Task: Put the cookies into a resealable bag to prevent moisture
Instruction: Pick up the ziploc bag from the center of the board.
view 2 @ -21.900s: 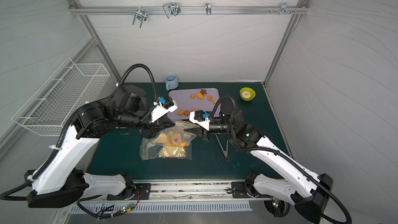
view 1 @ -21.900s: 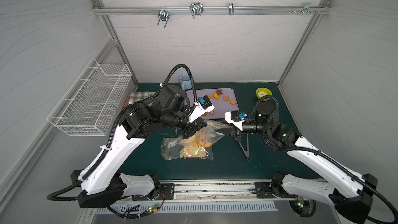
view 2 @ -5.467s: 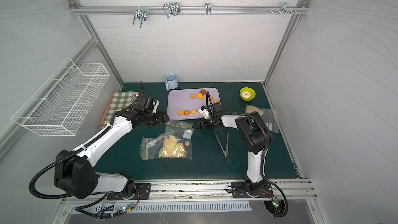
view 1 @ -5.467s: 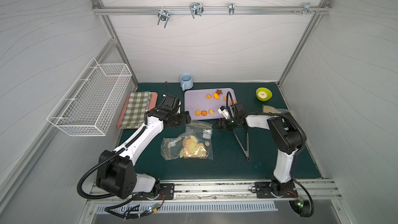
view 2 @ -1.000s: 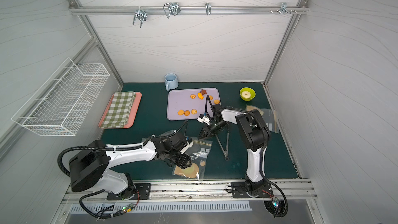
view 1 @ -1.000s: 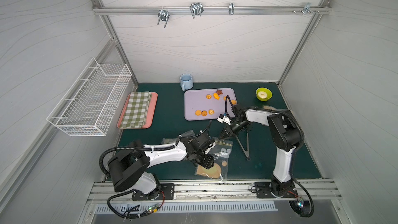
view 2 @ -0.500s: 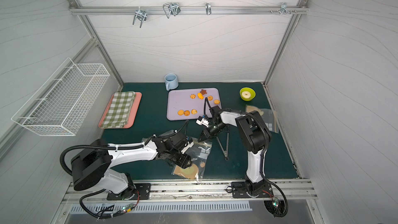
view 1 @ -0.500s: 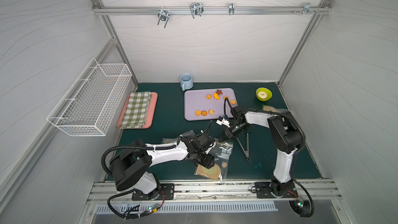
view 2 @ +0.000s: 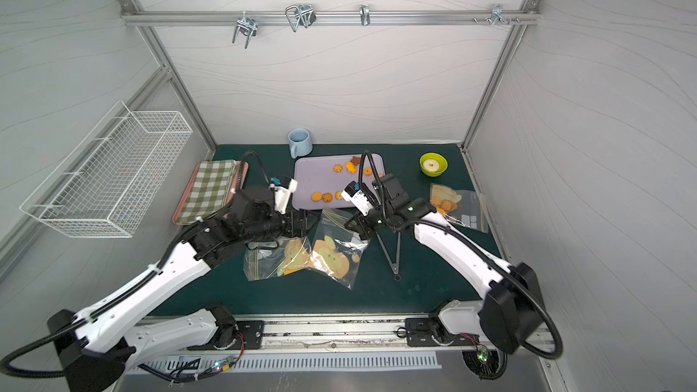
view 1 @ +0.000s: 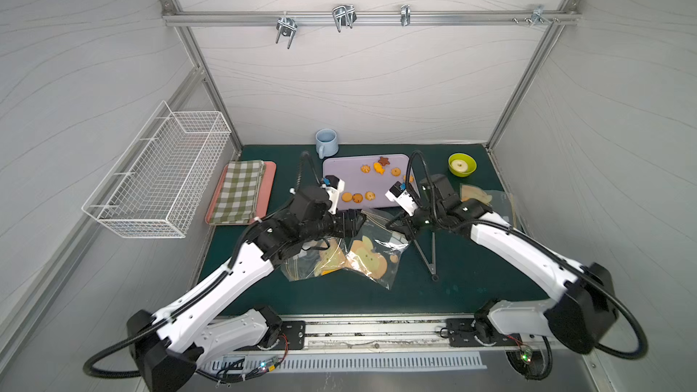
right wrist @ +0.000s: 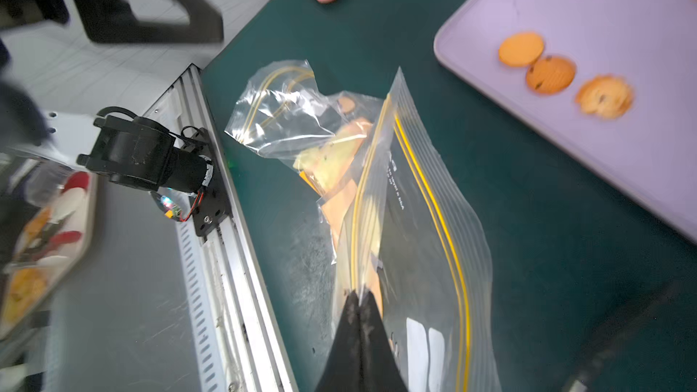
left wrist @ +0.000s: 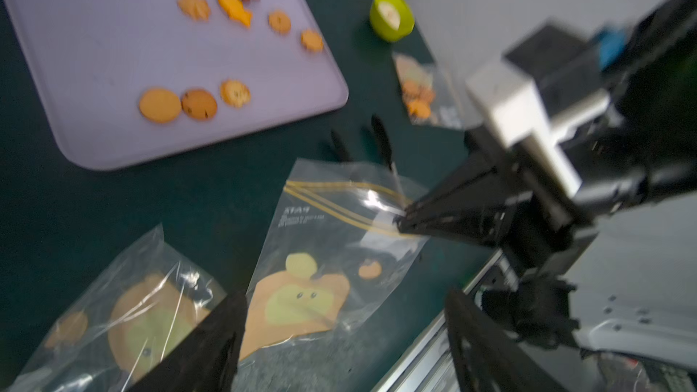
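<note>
- One resealable bag (right wrist: 415,243) lip is being pinched by the closed right pincer (right wrist: 359,297).
- Opposite lip, by the zip (right wrist: 423,182), is being offered to the open left pincer (view 1: 353,221).

Green mat (view 1: 471,288) carries lilac tray (view 1: 349,175), pink tray (view 1: 270,182), mug (view 1: 326,142), green bowl (view 1: 451,164), tongs (view 1: 432,254), clear bags (view 1: 298,271)

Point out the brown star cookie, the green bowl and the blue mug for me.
brown star cookie (view 1: 384,161), in a top view, its centre.
green bowl (view 1: 462,173), in a top view, its near wall.
blue mug (view 1: 329,149), in a top view, its side wall.
</note>
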### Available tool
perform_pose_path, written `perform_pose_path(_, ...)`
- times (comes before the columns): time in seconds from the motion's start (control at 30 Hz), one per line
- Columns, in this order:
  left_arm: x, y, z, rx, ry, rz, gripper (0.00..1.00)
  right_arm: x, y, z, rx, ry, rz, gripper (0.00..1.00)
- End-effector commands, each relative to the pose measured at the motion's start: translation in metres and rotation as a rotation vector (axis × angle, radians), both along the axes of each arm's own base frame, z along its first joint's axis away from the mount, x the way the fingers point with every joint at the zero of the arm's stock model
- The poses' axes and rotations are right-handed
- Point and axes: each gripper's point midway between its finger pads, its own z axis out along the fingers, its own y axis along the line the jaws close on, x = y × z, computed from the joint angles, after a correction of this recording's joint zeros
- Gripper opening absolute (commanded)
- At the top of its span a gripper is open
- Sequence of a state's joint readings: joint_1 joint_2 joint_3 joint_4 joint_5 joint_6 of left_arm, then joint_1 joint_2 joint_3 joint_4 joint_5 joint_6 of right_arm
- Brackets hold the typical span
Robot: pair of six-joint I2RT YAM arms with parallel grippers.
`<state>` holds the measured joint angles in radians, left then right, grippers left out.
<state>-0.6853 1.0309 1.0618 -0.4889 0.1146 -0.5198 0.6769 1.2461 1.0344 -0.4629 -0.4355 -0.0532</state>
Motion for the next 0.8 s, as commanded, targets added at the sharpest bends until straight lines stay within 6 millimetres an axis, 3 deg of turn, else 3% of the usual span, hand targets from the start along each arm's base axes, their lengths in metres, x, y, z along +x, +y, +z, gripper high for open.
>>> perform_pose_path(0.0, 0.016, 0.021, 0.018, -0.021, 0.046, 0.175, 0.82, 0.028, -0.012, 0.028, -0.059, -0.27, -0.181, 0.0)
perform_pose_path(0.1, 0.025, 0.012, 0.038, -0.094, 0.06, 0.203, 0.8, 0.033, -0.011, 0.046, -0.089, -0.382, -0.232, 0.0)
perform_pose_path(0.27, 0.034, -0.008, 0.047, -0.193, 0.065, 0.172, 0.77, 0.043, -0.013, 0.041, -0.221, -0.459, -0.334, 0.0)
perform_pose_path(0.4, 0.036, -0.021, 0.027, -0.192, 0.11, 0.133, 0.75, 0.043, -0.012, 0.027, -0.267, -0.485, -0.382, 0.0)
perform_pose_path(0.6, 0.04, -0.031, -0.011, -0.236, 0.183, 0.146, 0.75, 0.03, 0.014, 0.006, -0.216, -0.445, -0.317, 0.0)
perform_pose_path(0.77, 0.046, -0.026, -0.021, -0.27, 0.193, 0.213, 0.78, 0.022, 0.031, 0.004, -0.172, -0.419, -0.285, 0.0)
